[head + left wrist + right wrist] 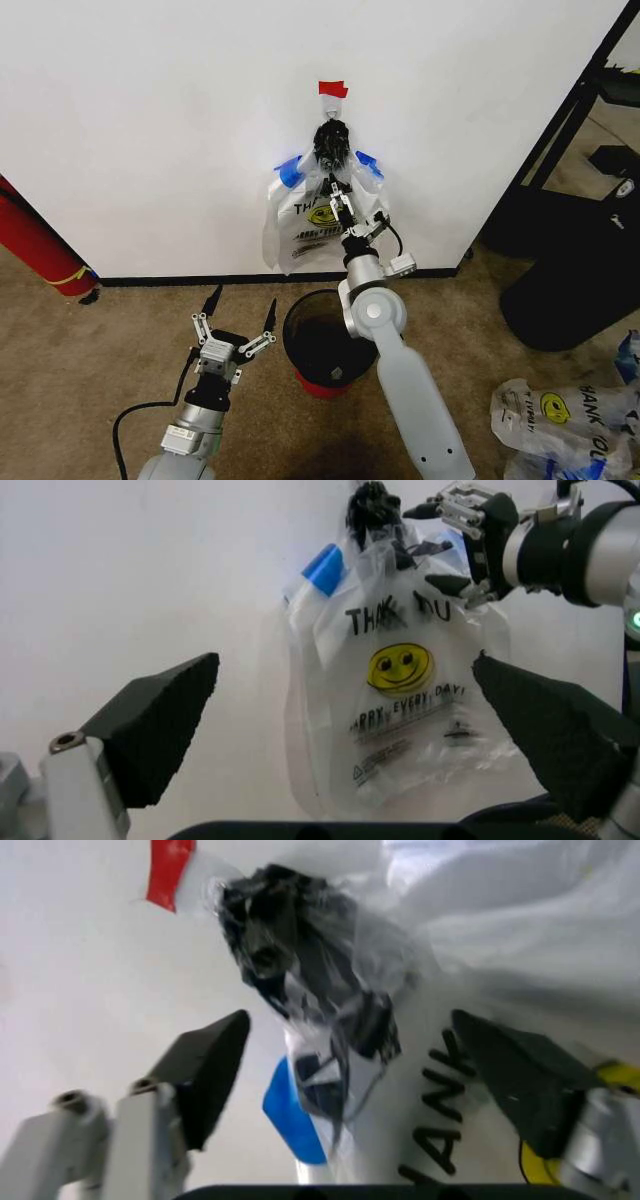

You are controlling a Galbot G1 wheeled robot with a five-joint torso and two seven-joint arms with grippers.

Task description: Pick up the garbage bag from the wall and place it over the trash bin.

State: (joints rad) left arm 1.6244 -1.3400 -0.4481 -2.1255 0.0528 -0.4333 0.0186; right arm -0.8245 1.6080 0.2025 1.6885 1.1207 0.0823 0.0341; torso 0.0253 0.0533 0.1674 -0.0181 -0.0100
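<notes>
Head view has my right gripper (342, 204) up at the garbage bag (305, 222), which hangs from the small hook (331, 140) on the wall (150, 120), fingers spread around its neck (right wrist view shows they aren't pinching yet). My left gripper (238, 308) waits wide open beside the trash bin (318, 340).

The Galbot G1's 2 arms are smooth silver-grey tubes with rounded joint housings — the right one shows a small round cap at its elbow. Each hand, the left hand (237, 322) and the right hand (340, 198), carries 2 black wedge-shaped fingertips on white-metal linkages fixed with small screws. A black cable loops beside the left forearm — another curls by the right wrist.
</notes>
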